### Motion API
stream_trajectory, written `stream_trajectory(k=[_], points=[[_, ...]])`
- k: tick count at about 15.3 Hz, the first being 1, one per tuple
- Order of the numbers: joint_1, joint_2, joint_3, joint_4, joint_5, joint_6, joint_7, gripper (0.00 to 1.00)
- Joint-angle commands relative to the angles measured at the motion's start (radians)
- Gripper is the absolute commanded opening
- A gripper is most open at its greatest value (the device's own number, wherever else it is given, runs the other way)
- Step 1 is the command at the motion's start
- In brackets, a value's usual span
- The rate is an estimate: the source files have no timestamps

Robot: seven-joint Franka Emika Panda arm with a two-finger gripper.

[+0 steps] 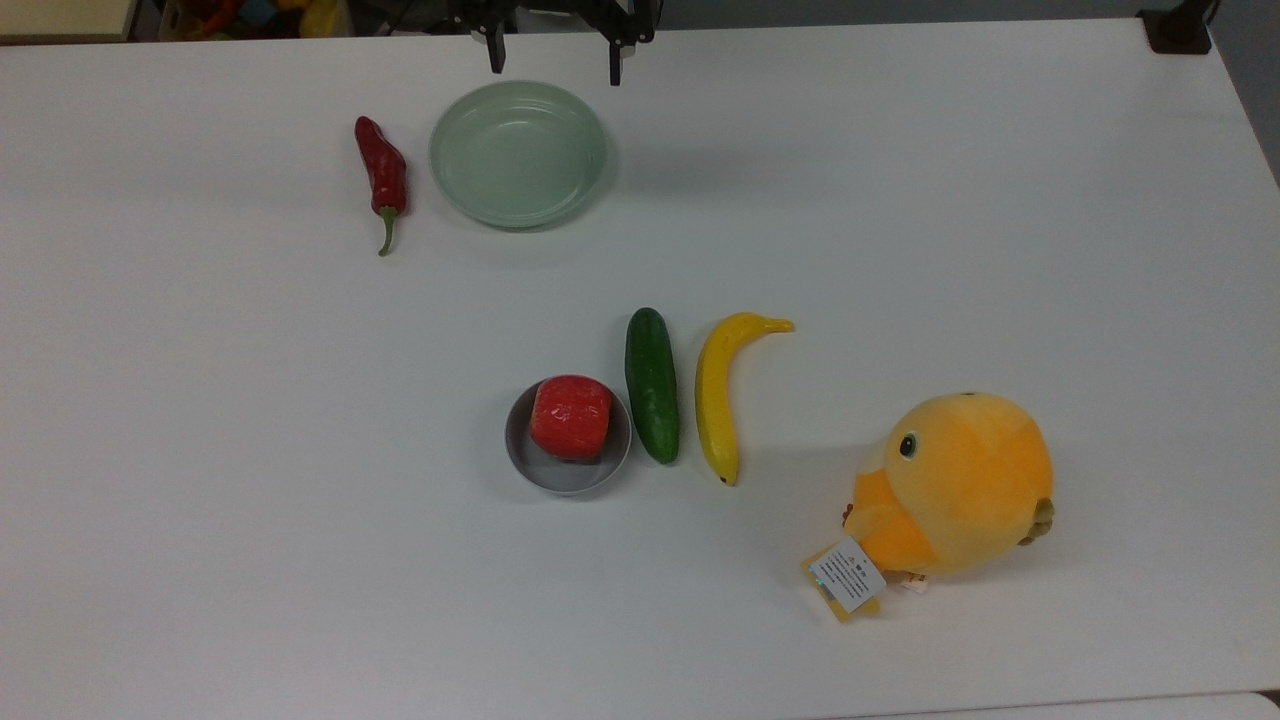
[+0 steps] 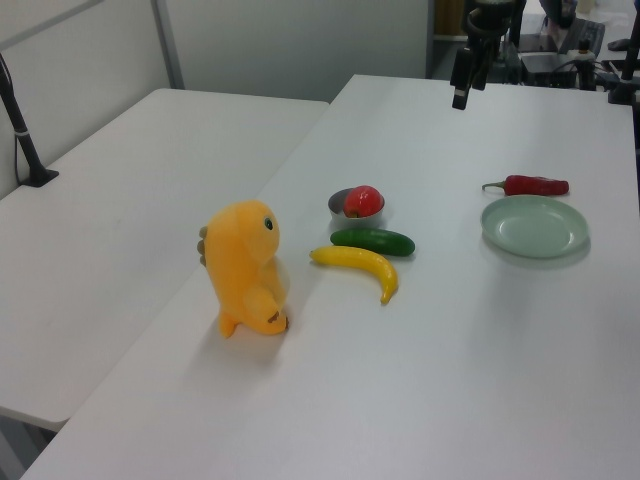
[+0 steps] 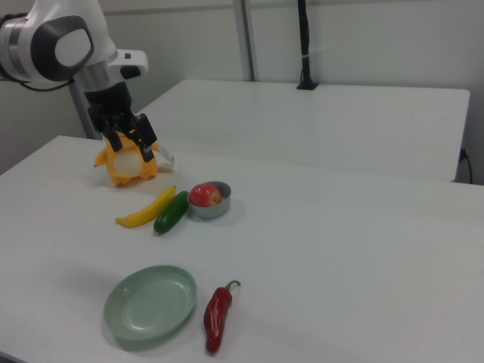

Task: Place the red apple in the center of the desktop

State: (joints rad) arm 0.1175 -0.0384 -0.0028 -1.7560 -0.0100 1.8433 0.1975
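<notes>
The red apple (image 1: 570, 417) (image 2: 363, 200) (image 3: 203, 194) sits in a small grey bowl (image 1: 566, 478) slightly below the middle of the white desktop (image 1: 900, 200) in the top view. My gripper (image 1: 555, 62) (image 2: 462, 90) (image 3: 130, 144) hangs above the desktop's far edge at the top of the top view, just beyond the pale green plate (image 1: 518, 152). It is far from the apple. Its fingers are spread wide and it is open, with nothing between them.
A dark red chili (image 1: 382, 170) lies left of the plate in the top view. A cucumber (image 1: 652, 385) and a banana (image 1: 718, 395) lie right of the grey bowl, and an orange plush toy (image 1: 950, 485) stands further right. A second white table (image 2: 120, 200) adjoins.
</notes>
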Motion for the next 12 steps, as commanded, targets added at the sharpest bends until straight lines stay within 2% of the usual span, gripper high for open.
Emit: stream_trajectory(k=[1, 8, 12], points=[[-0.036, -0.02, 0.0, 0.003, 0.078, -0.043, -0.065, 1.0], [-0.036, -0.014, 0.0, 0.004, 0.079, -0.038, -0.079, 1.0], [-0.038, 0.006, 0.0, 0.004, 0.085, 0.052, -0.101, 1.0]])
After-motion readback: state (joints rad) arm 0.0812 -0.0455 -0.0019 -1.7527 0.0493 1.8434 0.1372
